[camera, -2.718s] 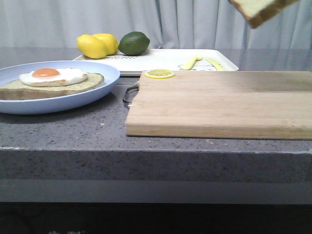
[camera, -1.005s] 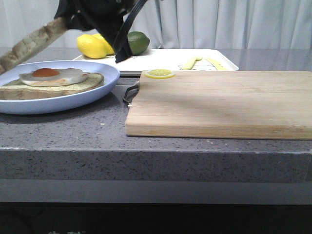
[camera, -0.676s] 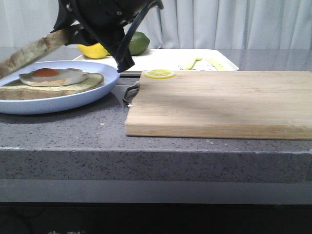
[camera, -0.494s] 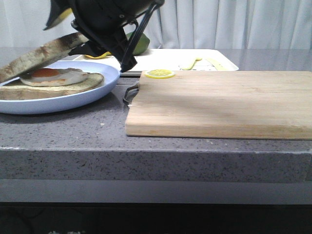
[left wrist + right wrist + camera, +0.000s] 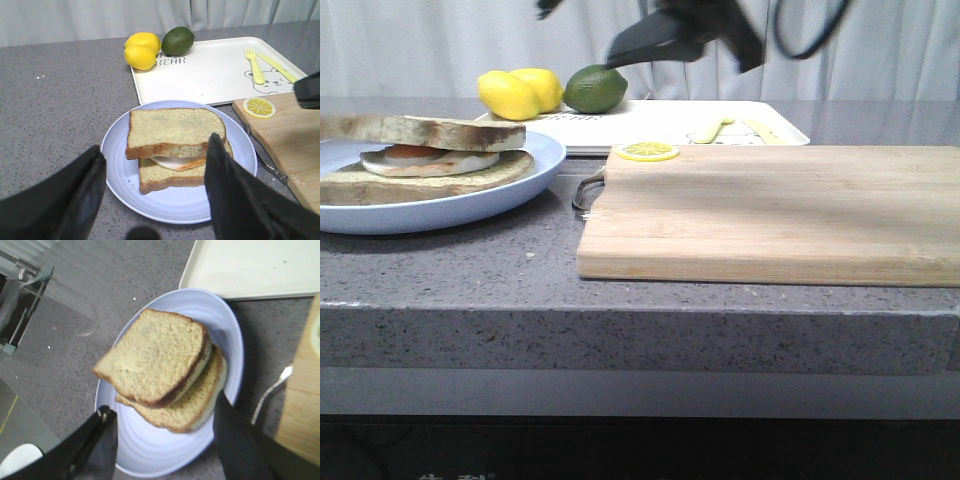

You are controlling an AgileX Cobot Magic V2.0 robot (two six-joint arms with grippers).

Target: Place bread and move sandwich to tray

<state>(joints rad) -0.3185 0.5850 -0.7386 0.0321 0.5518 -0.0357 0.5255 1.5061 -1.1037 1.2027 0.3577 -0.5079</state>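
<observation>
The bread (image 5: 430, 130) lies flat on the fried egg (image 5: 420, 158) of the sandwich (image 5: 420, 180), which sits on the pale blue plate (image 5: 510, 200) at the left. No finger touches it. My right gripper (image 5: 690, 40) hangs open and empty high above the tray (image 5: 660, 122); its wrist view looks down on the bread (image 5: 152, 357) between its spread fingers (image 5: 105, 440). My left gripper (image 5: 156, 150) is open above the plate's (image 5: 120, 170) near side, apart from the bread (image 5: 172, 131). It does not show in the front view. The white tray (image 5: 210, 75) lies behind the plate.
A wooden cutting board (image 5: 770, 210) fills the right, with a lemon slice (image 5: 647, 151) on its back left corner and a metal utensil handle (image 5: 588, 190) at its left edge. Two lemons (image 5: 520, 92) and a lime (image 5: 595, 88) sit at the tray's back left.
The right gripper lowered the tilted bread onto the egg, let it go, and pulled up and to the right. The bread now rests flat on the sandwich.
</observation>
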